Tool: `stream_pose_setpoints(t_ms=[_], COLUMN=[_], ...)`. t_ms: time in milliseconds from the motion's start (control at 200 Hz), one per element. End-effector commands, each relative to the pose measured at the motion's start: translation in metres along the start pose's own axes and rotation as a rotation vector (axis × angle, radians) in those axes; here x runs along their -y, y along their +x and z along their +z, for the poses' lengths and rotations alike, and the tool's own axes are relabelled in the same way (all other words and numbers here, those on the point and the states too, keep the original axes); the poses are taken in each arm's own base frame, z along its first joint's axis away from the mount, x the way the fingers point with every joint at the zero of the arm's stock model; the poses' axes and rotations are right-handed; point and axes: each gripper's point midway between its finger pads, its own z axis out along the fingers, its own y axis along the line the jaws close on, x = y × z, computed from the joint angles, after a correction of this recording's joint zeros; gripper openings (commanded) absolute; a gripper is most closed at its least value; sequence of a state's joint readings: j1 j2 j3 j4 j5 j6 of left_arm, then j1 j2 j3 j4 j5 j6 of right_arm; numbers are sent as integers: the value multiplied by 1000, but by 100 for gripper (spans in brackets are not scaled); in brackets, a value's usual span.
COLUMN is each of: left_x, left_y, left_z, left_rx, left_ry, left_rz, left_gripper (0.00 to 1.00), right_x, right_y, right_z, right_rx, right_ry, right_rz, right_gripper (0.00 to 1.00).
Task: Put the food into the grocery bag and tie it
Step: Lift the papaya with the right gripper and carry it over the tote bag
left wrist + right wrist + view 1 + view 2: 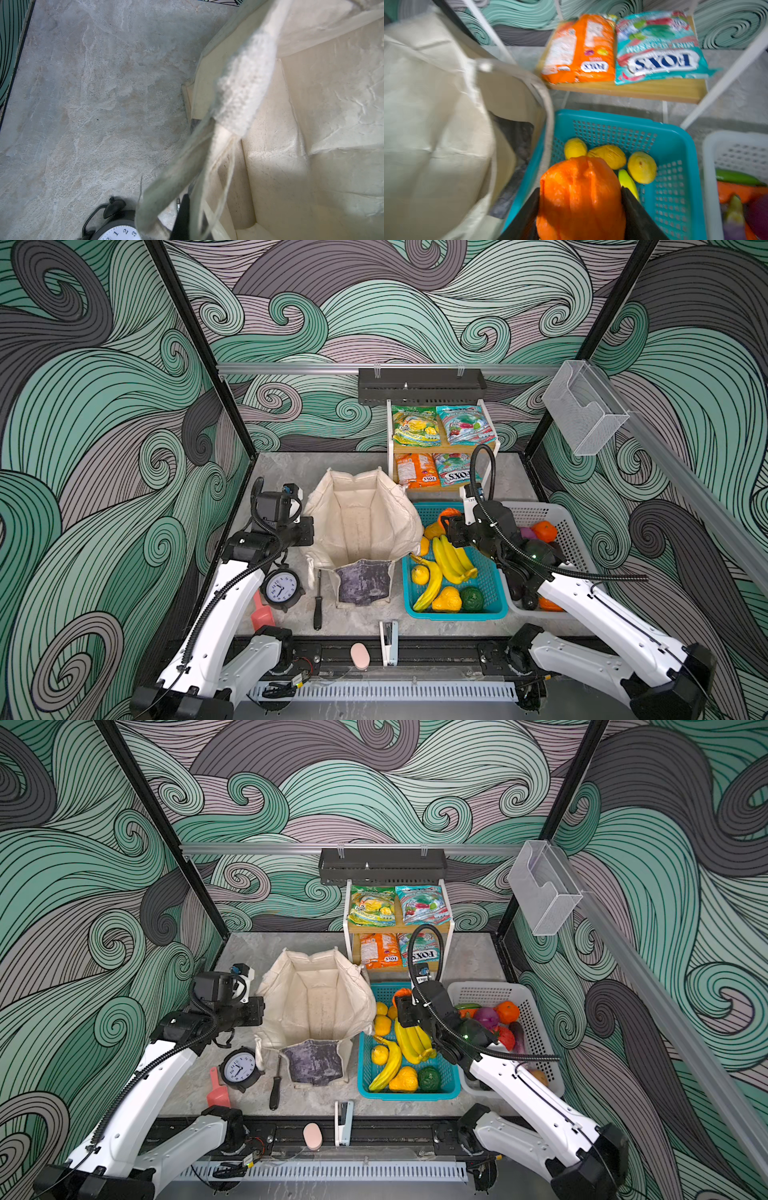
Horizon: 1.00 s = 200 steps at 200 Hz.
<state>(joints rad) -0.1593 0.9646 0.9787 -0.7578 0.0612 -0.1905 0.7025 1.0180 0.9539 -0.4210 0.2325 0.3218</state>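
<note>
Risk: right claw, clamped on orange toy fruit, hangs over teal basket beside grocery bag; fruit may clip sagging rim. Left claw, shut on strap, could slip.

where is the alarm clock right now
In both top views the alarm clock sits on the left of the table, between the pink scoop and the black screwdriver, just left of the grocery bag.

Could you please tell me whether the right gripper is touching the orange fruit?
Touching. The right wrist view shows the right gripper with its fingers pressed against both sides of the orange fruit.
</note>
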Motion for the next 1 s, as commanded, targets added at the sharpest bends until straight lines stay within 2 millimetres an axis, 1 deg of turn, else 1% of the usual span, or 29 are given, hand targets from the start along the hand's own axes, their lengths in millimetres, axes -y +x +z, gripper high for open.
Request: stream_pose_setpoints(t_ms=[0,90,170,230,245,285,340,425,500,605,690,790,881,996], left_x=[1,2,2,2,3,4,4,5,6,6,7,7,8,9], left_y=[-3,-4,-3,-3,-3,-4,-4,-3,-4,-4,-4,-3,-4,-3], left_z=[-4,-4,-3,-3,-3,-3,-3,-3,-4,-4,-3,-2,-2,-2], left_rx=[21,27,24,22,22,25,23,19,27,27,26,18,21,20], left_ry=[9,17,16,19,22,26,29,35,40,41,45,48,54,54], left_rz=[11,12,11,10,11,12,12,12,11,11,9,9,9,6], left_gripper=[0,0,0,0,0,0,0,0,0,0,0,0,0,0], right_x=[-32,-60,-83,-100,-107,-121,-142,-175,-196,-214,-222,-223,-222,-229], right_y=[-22,-38,-48,-47,-52,-53,-49,-36,-24,-5,12,33,47,64], right_z=[-7,-7,-6,0,1,6,15,38,58,89,112,135,154,172], right_rx=[30,65,75,65,86,82,53,-6,-62,-134,-178,-224,-230,-219], right_ry=[-74,-117,-160,-188,-203,-231,-279,-381,-442,-469,-467,-417,-356,-324], right_rz=[-24,-58,-82,-103,-101,-111,-125,-139,-168,-214,-247,-291,-330,-412], right_gripper=[51,51,51,51,51,51,51,51,51,51,51,51,51,50])
